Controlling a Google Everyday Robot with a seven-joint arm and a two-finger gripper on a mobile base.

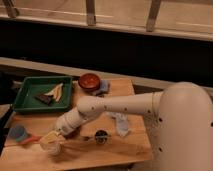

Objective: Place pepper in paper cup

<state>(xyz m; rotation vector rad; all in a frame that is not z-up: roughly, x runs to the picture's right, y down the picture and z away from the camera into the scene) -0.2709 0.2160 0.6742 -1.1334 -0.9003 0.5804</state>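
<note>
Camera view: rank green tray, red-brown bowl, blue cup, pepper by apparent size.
1. Green tray
2. Red-brown bowl
3. Blue cup and pepper: look alike, unranked.
Gripper sits over the paper cup, front left of the table.

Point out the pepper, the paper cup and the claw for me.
Slim orange-red pepper [31, 139], camera view, mid-body.
Cream paper cup [51, 145], camera view, rim.
Claw [54, 137], camera view, tip over the cup.

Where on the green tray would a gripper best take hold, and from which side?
The green tray is best gripped on its raised near rim, coming from above, probably: the rim is thin and stands clear, while the tray is too wide to span. The gripper is down at the paper cup, beside the pepper.
</note>
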